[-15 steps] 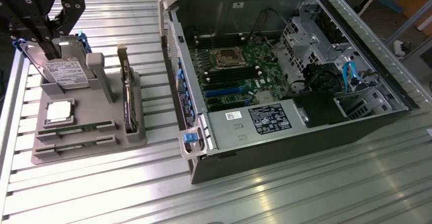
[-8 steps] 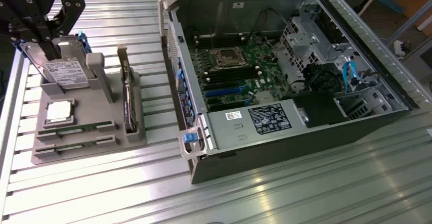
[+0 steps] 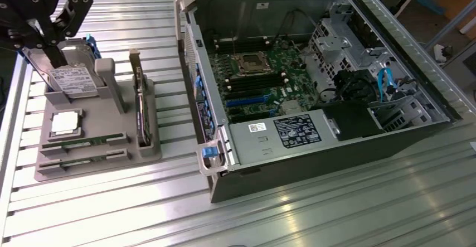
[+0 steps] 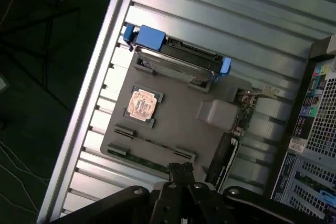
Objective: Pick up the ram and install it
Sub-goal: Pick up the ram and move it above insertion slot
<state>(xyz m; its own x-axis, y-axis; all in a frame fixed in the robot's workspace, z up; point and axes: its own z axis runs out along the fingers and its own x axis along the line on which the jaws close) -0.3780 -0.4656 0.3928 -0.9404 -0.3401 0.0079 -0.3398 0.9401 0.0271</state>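
Gripper: gripper (image 3: 46, 71) (image 4: 181, 171) was clenched, fingers pressed together, with nothing seen between them.
Gripper place: it hung over the holder's drive end, at the exterior view's left. Whether it touched the drive could not be told.
Drive: silver drive (image 3: 74, 80) (image 4: 178, 59) stood upright in the holder, with blue clips at its sides.
CPU: square CPU (image 3: 66, 121) (image 4: 142, 103) lay flat in its recess, between the drive and the rams.
Ram: green ram (image 3: 80, 142) (image 4: 155, 144) lay edge-up in its slot, just beside the CPU and well apart from the gripper.
Second ram: second ram (image 3: 78, 160) (image 4: 137, 161) sat parallel in the next slot, at the holder's end away from the drive.
Card: card (image 3: 140, 107) (image 4: 231, 145) stood on edge along the holder's side nearest the case.
Holder: grey holder (image 3: 100, 158) (image 4: 178, 124) rested on the table, carrying all these parts.
Case: case (image 3: 312, 163) lay open on its side, toward the exterior view's right, beside the holder but not touching it.
Board: board (image 3: 260, 74) showed inside the case, with long dark slots beside the socket.
Table: ribbed metal table (image 3: 312, 219) (image 4: 236, 14) lay under everything.
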